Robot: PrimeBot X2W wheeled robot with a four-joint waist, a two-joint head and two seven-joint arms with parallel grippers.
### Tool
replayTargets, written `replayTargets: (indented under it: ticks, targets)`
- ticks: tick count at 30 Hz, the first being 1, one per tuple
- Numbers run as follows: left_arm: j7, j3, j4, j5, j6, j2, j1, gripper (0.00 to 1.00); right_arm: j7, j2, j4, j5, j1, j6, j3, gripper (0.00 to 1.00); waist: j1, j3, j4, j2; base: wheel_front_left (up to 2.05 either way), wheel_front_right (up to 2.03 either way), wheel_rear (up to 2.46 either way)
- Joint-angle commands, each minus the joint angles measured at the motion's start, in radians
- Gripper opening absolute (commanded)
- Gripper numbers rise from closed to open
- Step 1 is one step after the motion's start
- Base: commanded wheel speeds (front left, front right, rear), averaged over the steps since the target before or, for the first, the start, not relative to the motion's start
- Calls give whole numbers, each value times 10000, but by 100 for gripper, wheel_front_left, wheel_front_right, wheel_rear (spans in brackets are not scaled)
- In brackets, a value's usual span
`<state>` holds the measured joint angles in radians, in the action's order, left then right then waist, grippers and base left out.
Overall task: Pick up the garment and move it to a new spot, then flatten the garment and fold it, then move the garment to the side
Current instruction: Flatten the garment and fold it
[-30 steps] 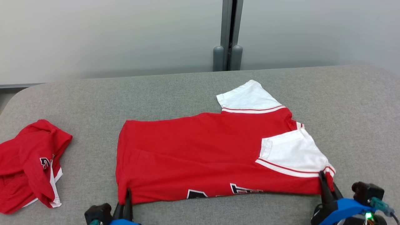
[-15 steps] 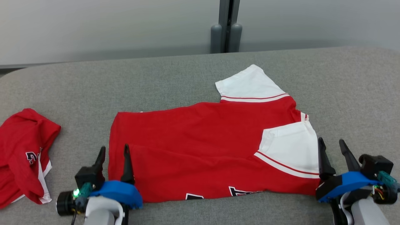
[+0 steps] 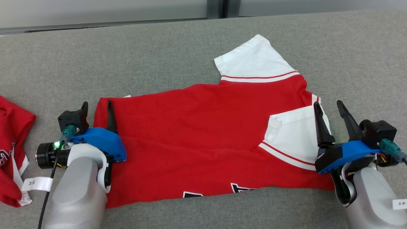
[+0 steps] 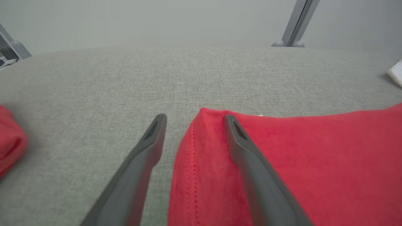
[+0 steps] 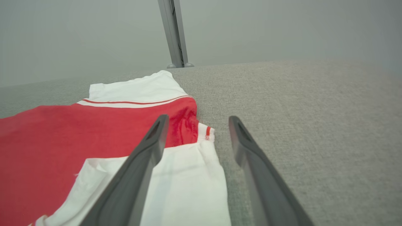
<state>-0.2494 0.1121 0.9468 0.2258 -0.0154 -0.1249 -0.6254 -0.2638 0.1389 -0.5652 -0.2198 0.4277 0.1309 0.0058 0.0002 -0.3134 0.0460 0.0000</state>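
Garment: the red short-sleeved jersey with white sleeves (image 3: 203,136) lies spread mid-way on the grey cloth-covered worktop (image 3: 159,57).
Left pincer (image 3: 97,102): fingers apart, empty, astride the hem corner.
Right pincer (image 3: 327,102): fingers apart, empty, astride the edge of the near white sleeve.
Risk: I think a closing finger may catch only the top layer, so the cloth wrinkles or slips out.
Writing: the white forearm tags (image 3: 37,183) read "3" plus an unclear sign. The black-and-white lettering (image 3: 219,190) at the near edge is cut off and unreadable.

The left gripper (image 3: 97,104) is held low at the left, jaws spread wide, pointed forward. The right gripper (image 3: 327,103) is held likewise at the right, jaws spread wide.
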Motion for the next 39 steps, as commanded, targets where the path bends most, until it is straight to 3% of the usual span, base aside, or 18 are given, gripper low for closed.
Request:
replayTargets:
  ticks: [1,8,9,10,12,18,32,39]
  targets:
    - [-48,26,333,10,36,-29,-286,100,-6,104,35,-42,182,-3,53,100,-2,-49,17,0,0,0,0]
    - [-81,217,1430,68,-311,80,-760,100,-6,340,-71,-116,599,-3,404,100,-2,-182,-9,0,0,0,0]
    - [-79,233,1525,81,-309,111,-810,86,-6,385,-135,-121,734,-3,486,100,-2,-208,-31,0,0,0,0]
    - [-88,250,1605,83,-299,133,-863,49,-5,455,-217,-126,881,-3,571,100,-2,-237,-58,0,0,0,0]
    - [-111,293,1711,68,-247,162,-979,2,-6,629,-592,-151,1243,-3,771,100,-2,-297,-126,0,0,0,0]
    - [-149,456,1676,-26,-264,265,-1236,0,583,1123,-1656,-307,2634,-3,1354,100,-2,-536,-417,0,0,0,0]
    - [-167,1176,-366,-173,-312,718,-1522,0,3017,2392,-3767,-1460,6141,-3,2754,100,-2,-1804,-1988,0,0,0,0]
    - [-166,2472,-1308,890,-209,742,-1625,0,3617,2912,-4520,-1805,7029,-3,3228,100,-2,-2367,-2642,0,0,0,0]
